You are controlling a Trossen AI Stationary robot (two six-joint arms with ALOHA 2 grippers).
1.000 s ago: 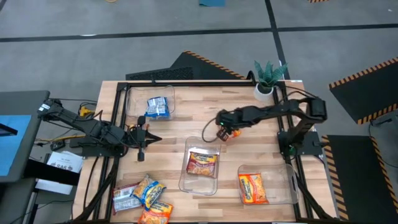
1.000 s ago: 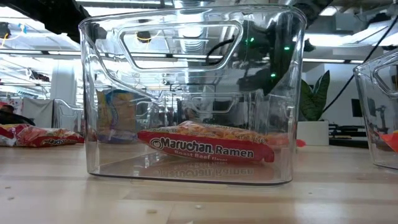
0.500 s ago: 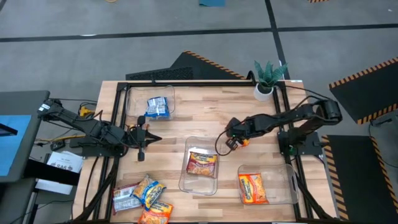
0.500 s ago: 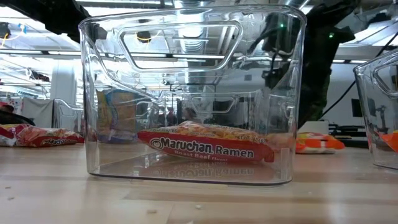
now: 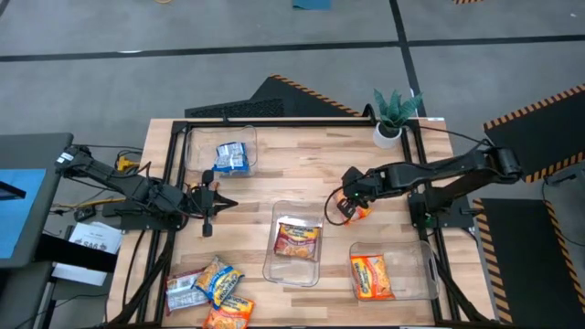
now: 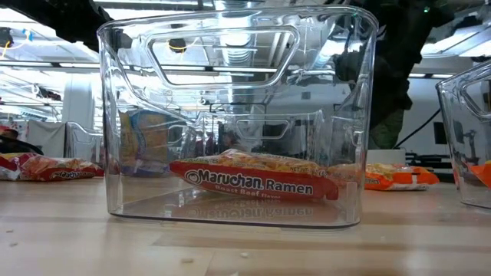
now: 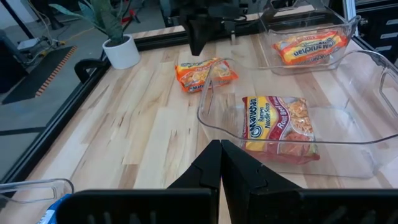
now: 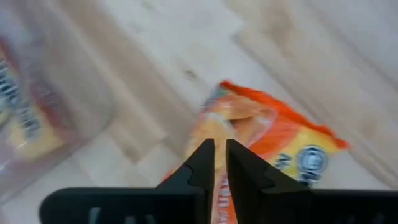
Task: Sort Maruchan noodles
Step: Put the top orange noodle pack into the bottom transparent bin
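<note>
**Orange packet on the boards, right gripper over it**

In the high view the right gripper (image 5: 347,206) sits right of centre, directly above an orange noodle packet (image 5: 356,211) that lies on the bare wood just right of the middle bin (image 5: 271,265). The right wrist view shows the two dark fingers (image 8: 202,163) with only a narrow gap between them, slightly parted, hovering above the packet; they are not pinching the plastic. In the low view the packet (image 6: 399,177) looks flat on the table, at the right of the frame beyond the bin wall.

The other packets are already spread out: a red-brown one (image 5: 297,240) in the middle bin, an orange one (image 5: 371,276) in the lower-right bin (image 5: 422,270), a blue one (image 5: 232,157) in the upper-left bin (image 5: 192,153), and a loose heap (image 5: 210,291) at the lower left of the table. The left gripper (image 5: 212,203) waits at centre left, fingers pressed together and empty.

Judging by colour, this packet belongs with its orange twin in the lower-right bin. To do that well, the fingers should widen, come down over a raised fold of the wrapper, not the flat face, and close firmly before lifting. The slick film could slip, so a lift straight up, clear of the bin rim, seems wise before carrying it across.
</note>
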